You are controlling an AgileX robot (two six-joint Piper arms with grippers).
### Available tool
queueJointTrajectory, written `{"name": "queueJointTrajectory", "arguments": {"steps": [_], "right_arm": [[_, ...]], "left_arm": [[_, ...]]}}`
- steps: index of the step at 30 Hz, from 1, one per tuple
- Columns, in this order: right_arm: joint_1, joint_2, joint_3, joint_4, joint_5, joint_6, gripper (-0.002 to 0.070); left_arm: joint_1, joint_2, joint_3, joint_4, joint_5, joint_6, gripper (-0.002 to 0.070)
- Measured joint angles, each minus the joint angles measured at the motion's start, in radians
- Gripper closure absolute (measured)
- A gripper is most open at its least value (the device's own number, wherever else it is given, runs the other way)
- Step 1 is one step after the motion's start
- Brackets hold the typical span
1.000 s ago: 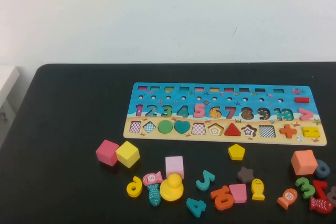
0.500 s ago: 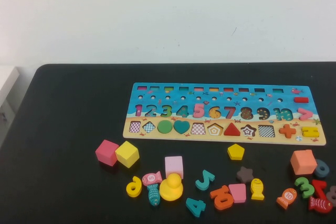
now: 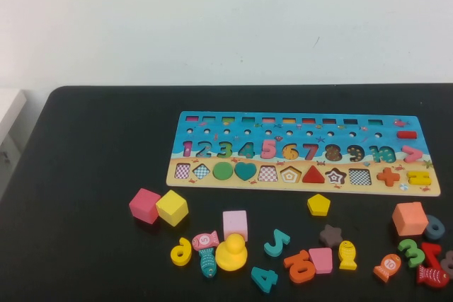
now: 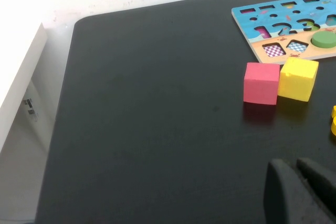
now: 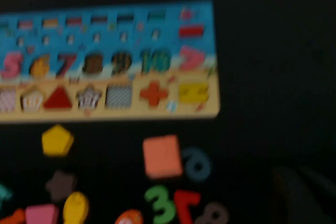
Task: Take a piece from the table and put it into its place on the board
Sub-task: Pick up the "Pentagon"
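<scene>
1. Board (image 3: 303, 152) lies flat on the black surface (image 3: 92, 175) in the high view, with loose pieces strewn along its near edge: a yellow pentagon (image 3: 318, 204) just below the pentagon slot (image 3: 290, 173), a brown star (image 3: 330, 235), a pink cube (image 3: 144, 205) touching a yellow cube (image 3: 172, 207), and an orange cube (image 3: 410, 218) to the right. Neither end effector shows here.

2. Left wrist view: the left end effector (image 4: 299, 190) hangs high over bare surface, well apart from the pink cube (image 4: 261, 83) and yellow cube (image 4: 297, 78); its dark fingers appear nearly pressed together, holding nothing.

3. Right wrist view: the right end effector (image 5: 302, 195) is a dark blur well away from the orange cube (image 5: 162, 155); I cannot tell whether it is spread. The yellow pentagon (image 5: 57, 140) sits just off the board (image 5: 110, 61).

4. Judgement: no piece is picked yet. The pentagon looks the easiest choice, lying nearest its slot. Come straight down, grip two opposite flats, then turn it to match the slot before lowering.
</scene>
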Motion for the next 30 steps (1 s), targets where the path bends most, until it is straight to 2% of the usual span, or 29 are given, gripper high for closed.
{"name": "queueJointTrajectory", "arguments": {"steps": [3,7,12,20,26,30], "right_arm": [[0.000,0.124,-0.006,0.106,0.025,-0.117,0.0658],[0.008,0.278,-0.052,0.305,0.085,-0.360,0.0658],[0.126,0.418,-0.112,0.457,0.091,-0.473,0.0657],[0.391,0.604,-0.269,0.412,0.043,-0.369,0.0657],[0.494,0.768,-0.461,0.199,0.102,-0.185,0.0655],[0.508,0.864,-0.579,0.065,0.169,-0.050,0.0615]], "left_arm": [[0.000,0.000,0.000,0.000,0.000,0.000,0.0677],[0.000,0.000,0.000,0.000,0.000,0.000,0.0676],[0.000,0.000,0.000,0.000,0.000,0.000,0.0676],[0.000,0.000,0.000,0.000,0.000,-0.002,0.0676],[0.000,0.000,0.000,0.000,0.000,-0.003,0.0676],[0.000,0.000,0.000,0.000,0.000,-0.003,0.0676]]}}
